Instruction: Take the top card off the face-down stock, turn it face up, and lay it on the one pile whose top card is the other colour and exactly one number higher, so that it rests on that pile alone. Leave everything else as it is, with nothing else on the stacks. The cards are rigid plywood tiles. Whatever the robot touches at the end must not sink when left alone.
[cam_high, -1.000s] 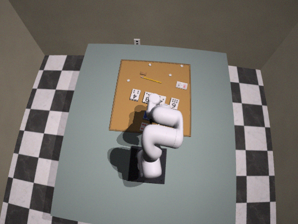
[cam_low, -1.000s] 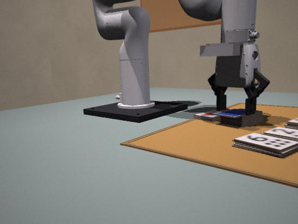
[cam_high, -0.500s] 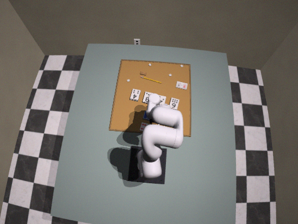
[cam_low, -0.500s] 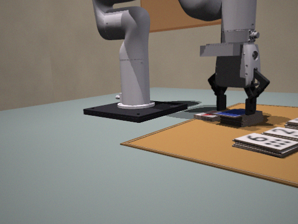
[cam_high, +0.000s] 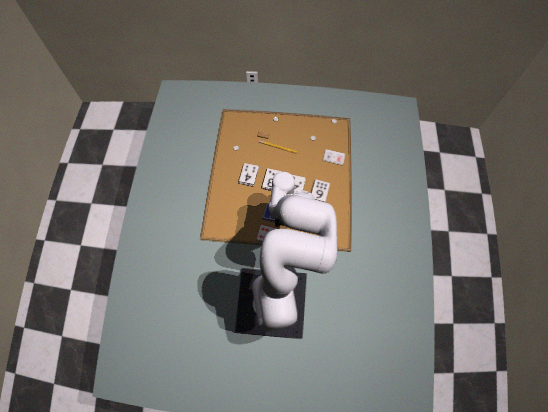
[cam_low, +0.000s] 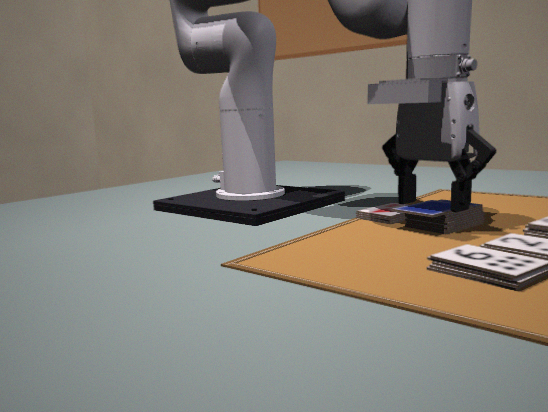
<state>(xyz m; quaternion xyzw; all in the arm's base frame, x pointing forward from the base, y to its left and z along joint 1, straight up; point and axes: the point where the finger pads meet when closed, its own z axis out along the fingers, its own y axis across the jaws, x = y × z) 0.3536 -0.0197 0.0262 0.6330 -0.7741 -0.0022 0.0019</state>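
The face-down stock (cam_low: 442, 216) is a low stack of tiles with a blue back on top, on the brown mat (cam_low: 425, 260). My gripper (cam_low: 434, 197) is open and points straight down over the stock, one fingertip at each side of the blue top card. Nothing is between the fingers. In the overhead view my arm hides the stock and the gripper; only a bit of blue (cam_high: 268, 214) shows. Face-up piles lie in a row: a black 4 (cam_high: 248, 173), a black 8 (cam_high: 268, 179) partly hidden, a half-hidden pile (cam_high: 300, 183), and a black 6 (cam_high: 320, 190) (cam_low: 487, 264).
A face-up card with red marks (cam_low: 381, 214) (cam_high: 265, 232) lies beside the stock near the mat's front edge. Another red-marked card (cam_high: 333, 157) lies at the mat's right. A yellow pencil (cam_high: 277, 146), a small brown block (cam_high: 263, 134) and several white pegs lie at the far end.
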